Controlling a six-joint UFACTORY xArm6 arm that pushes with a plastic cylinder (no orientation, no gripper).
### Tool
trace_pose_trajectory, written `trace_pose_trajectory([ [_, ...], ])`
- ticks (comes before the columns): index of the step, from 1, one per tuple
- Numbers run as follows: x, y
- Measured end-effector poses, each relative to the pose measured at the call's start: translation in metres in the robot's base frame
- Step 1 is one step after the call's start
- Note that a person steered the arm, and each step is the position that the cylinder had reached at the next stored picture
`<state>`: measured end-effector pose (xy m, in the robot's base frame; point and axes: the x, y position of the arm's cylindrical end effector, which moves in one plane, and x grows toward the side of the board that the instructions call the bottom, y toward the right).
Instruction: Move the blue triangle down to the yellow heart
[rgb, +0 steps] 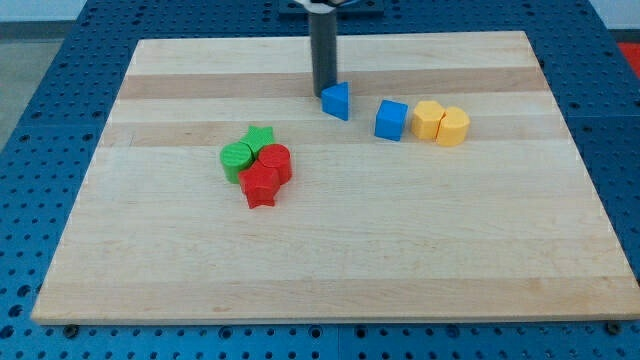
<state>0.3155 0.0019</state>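
The blue triangle (337, 101) lies on the wooden board (330, 250) near the view's top centre. My tip (321, 94) stands just left of it, touching or nearly touching its upper left side. Two yellow blocks sit to the right: one (428, 119) and, touching it, another (452, 127); which of them is the heart I cannot tell. A blue cube (391, 120) lies between the triangle and the yellow blocks.
A cluster sits left of centre: a green cylinder (237, 157), a green star (260, 138), a red cylinder (275, 160) and a red star (260, 184), all touching. Blue perforated table surrounds the board.
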Motion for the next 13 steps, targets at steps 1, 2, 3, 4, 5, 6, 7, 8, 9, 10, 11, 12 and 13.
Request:
trace_pose_trajectory([
  [1,0.007,0.019],
  [2,0.011,0.019],
  [3,0.011,-0.003],
  [4,0.024,-0.006],
  [5,0.05,0.001],
  [6,0.075,0.009],
  [7,0.079,0.015],
  [8,0.079,0.017],
  [9,0.08,0.03],
  [10,0.087,0.054],
  [11,0.093,0.074],
  [12,0.094,0.088],
  [13,0.104,0.086],
])
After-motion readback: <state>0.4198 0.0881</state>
